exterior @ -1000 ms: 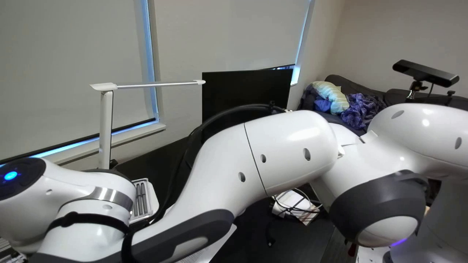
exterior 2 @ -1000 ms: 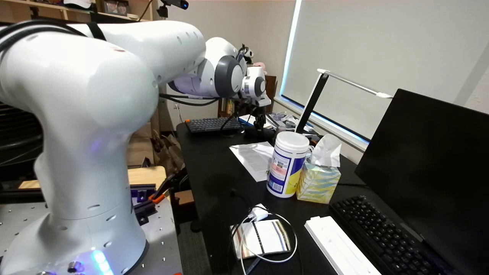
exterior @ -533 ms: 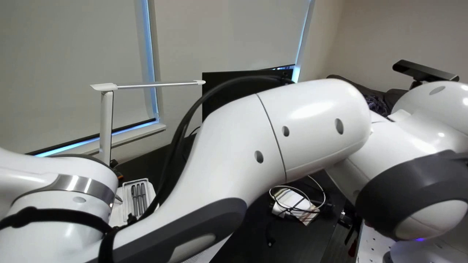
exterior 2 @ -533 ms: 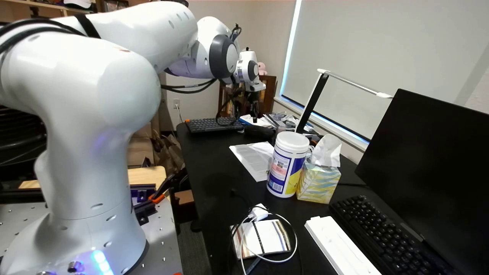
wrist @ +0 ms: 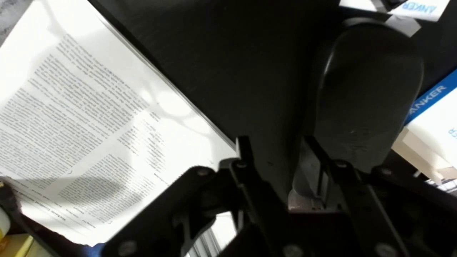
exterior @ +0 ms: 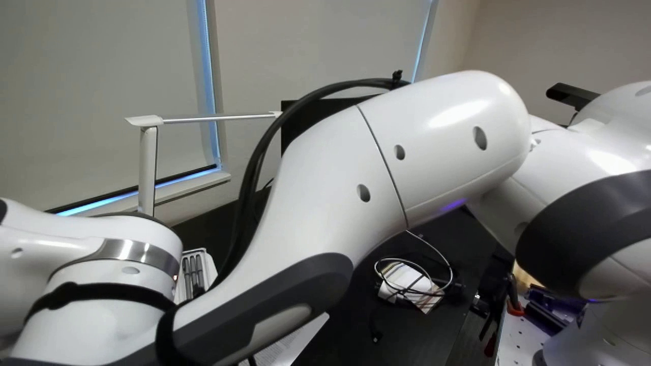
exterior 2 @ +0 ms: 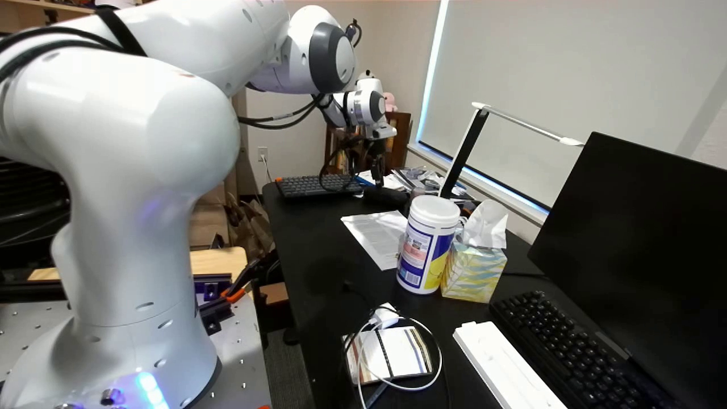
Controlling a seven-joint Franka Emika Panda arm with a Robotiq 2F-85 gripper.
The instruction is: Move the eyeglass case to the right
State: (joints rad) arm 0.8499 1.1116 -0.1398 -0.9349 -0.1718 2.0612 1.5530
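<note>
There hung the black two-fingered tool (wrist: pixel 276 151), jaws parted, over the flat black counter (exterior 2: pixel 318 244)! Below the tool, partly hidden by it and mostly rightward in the wrist view, lay the smooth, black, oblong eyeglass case (wrist: pixel 367 92); white printed paper sheets (wrist: pixel 100 117) lay leftward!
</note>
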